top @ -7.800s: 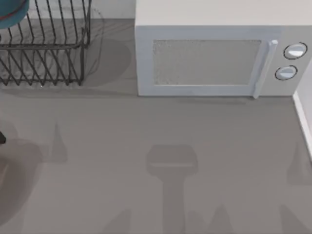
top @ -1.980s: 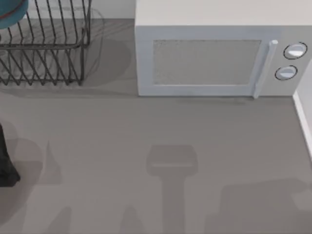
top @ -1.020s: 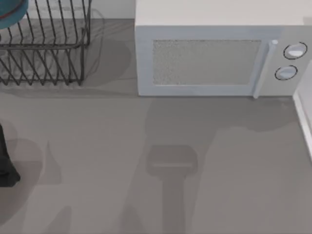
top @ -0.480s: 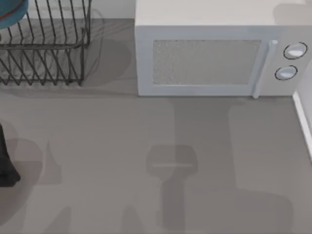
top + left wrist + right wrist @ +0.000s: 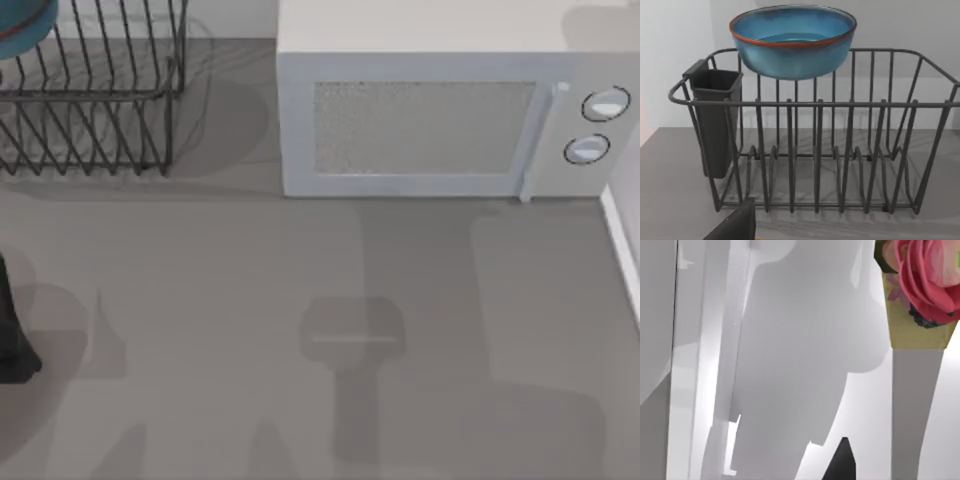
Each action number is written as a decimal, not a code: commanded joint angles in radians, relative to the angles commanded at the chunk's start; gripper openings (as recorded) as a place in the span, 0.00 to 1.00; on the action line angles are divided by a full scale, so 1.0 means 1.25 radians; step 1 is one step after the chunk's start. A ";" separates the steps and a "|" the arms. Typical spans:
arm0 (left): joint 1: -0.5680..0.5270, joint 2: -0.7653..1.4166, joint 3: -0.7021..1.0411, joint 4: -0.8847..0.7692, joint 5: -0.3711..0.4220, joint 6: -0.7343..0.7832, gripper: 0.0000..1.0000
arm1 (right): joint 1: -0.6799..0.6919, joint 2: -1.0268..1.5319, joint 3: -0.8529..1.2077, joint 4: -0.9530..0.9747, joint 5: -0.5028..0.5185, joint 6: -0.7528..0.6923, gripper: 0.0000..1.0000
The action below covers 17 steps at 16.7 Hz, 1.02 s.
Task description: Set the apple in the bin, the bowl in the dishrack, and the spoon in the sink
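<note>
Bowl: the bowl (image 5: 793,40) sits high on the dishrack (image 5: 815,150), perched at the top of the far bars; in the top view it peeks in at about ten o'clock (image 5: 20,25), cut off by the frame edge.
Dishrack: black wire, upright bars, a dark cutlery cup (image 5: 715,120) hanging on one end.
Left arm: a dark piece of it shows at nine o'clock on the table edge (image 5: 12,335), and the wrist view catches a dark corner of the left gripper (image 5: 737,227). Gripping or let go? I cannot tell.
Right arm: its wrist view looks at white surfaces, shadow and a pink flower in a tan pot (image 5: 920,300); right gripper state, cannot tell either.
Step in hand: judging by how things lie, the bowl leg looks done, with apple or spoon next.
Next move: it calls for first locating the apple or spoon, then a clean approach.
Hard to make out: whether the bowl rests securely on the wires.
Microwave: the white microwave (image 5: 440,120) holds twelve to two o'clock.
</note>
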 joint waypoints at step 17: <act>0.000 0.000 0.000 0.000 0.000 0.000 1.00 | 0.005 -0.116 -0.370 0.252 -0.001 -0.001 0.08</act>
